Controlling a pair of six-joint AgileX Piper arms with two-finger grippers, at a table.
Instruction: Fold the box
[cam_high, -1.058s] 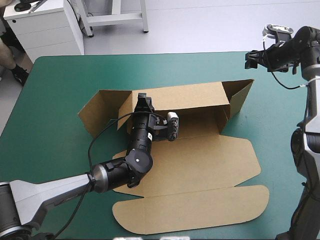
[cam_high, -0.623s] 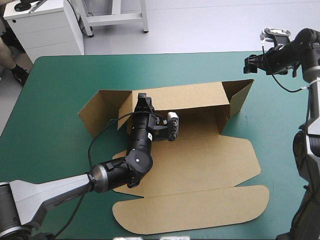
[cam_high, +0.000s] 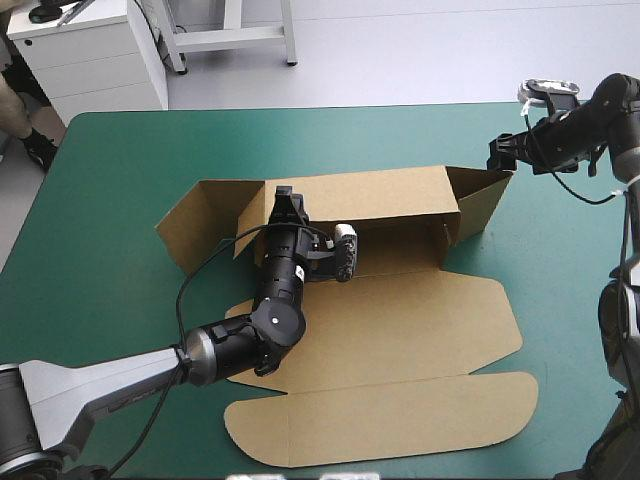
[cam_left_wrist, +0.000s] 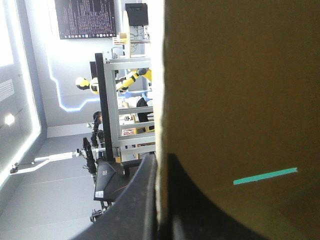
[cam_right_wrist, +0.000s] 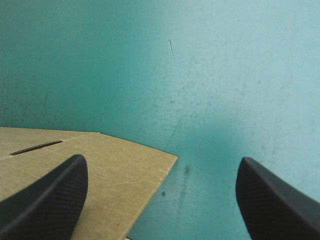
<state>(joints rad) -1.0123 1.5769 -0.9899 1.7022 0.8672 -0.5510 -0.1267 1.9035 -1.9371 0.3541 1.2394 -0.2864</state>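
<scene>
Lying on smooth teal-green surface (cam_high: 110, 200): brown box (cam_high: 400, 330), far wall raised; left gripper (cam_high: 286, 198) clamps that wall, right gripper (cam_high: 498, 152) splays above box corner.

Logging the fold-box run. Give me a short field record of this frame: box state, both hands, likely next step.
box: brown, base and lid panels flat on the table
far wall: raised upright
right end flap: up, splayed outward, not tucked
left hand: shut on the far wall's top edge, towards its left end
right hand: open, at the right end flap's corner, not gripping it
next (guess): right hand probably swings that flap inward
</scene>
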